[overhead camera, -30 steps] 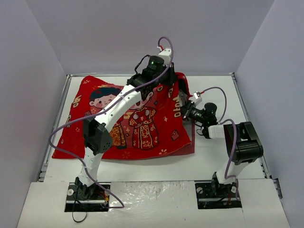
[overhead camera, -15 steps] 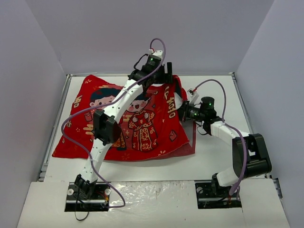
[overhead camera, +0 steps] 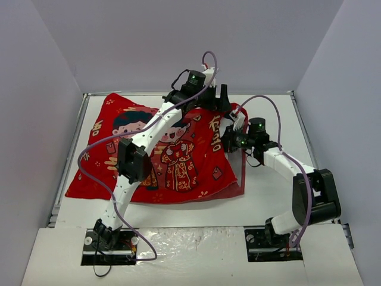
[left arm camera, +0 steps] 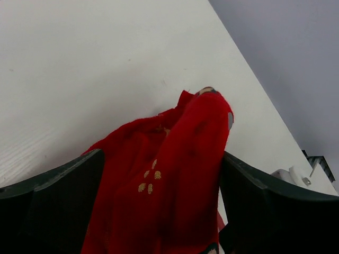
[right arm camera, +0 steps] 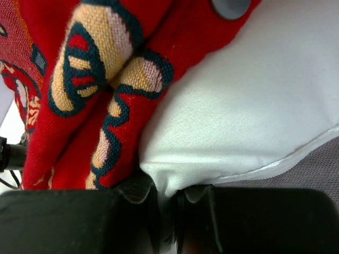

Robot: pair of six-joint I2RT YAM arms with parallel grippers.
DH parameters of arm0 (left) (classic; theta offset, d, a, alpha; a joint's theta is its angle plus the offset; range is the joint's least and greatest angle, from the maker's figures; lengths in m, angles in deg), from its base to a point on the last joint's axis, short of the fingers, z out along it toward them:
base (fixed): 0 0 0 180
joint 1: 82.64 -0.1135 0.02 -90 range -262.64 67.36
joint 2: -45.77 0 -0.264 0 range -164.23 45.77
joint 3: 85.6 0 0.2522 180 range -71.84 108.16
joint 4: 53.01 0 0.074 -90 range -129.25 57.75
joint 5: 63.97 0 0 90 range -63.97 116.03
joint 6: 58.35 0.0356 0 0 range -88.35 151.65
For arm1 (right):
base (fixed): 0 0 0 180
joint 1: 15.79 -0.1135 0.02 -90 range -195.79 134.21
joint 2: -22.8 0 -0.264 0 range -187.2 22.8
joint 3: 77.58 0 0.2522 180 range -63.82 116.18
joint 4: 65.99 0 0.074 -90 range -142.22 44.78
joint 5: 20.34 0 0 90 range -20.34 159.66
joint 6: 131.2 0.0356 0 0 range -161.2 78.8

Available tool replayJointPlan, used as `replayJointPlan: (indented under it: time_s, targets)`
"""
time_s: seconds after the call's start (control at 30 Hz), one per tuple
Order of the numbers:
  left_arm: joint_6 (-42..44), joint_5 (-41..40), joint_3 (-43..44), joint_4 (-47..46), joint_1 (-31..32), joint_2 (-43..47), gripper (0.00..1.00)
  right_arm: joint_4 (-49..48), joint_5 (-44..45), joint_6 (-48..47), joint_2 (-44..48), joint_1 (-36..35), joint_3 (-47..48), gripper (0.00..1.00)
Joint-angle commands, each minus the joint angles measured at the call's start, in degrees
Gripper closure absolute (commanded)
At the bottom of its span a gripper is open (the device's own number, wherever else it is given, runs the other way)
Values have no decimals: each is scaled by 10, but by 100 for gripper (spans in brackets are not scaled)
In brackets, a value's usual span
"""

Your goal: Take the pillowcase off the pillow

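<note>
The red pillowcase with cartoon children lies spread over the table's left and middle. My left gripper hovers at its back right corner, open. In the left wrist view a bunched peak of the pillowcase stands loose between the wide-apart fingers. My right gripper is at the cover's right edge. In the right wrist view it is shut on a fold of the white pillow, which bulges out beside the red pillowcase. The rest of the pillow is hidden inside the cover.
The white table has a raised rail along its left side and grey walls on three sides. Purple cables loop above both arms. A grey snap button shows on the cover's edge.
My left gripper has opened and let go of the pillowcase's back right corner, shifting slightly right. The right arm has stretched out, its gripper staying shut at the cover's right edge.
</note>
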Motion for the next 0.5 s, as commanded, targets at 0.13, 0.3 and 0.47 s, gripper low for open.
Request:
replayJointPlan:
  time_s: [0.13, 0.3, 0.47]
  targets:
    - [21, -51, 71, 51, 6, -29, 54, 51, 3, -80, 40, -16, 46, 100]
    - [19, -118, 29, 77, -17, 2, 82, 64, 12, -69, 58, 27, 40, 100]
    - [33, -152, -183, 34, -44, 116, 83, 64, -6, -65, 77, 99, 25, 100]
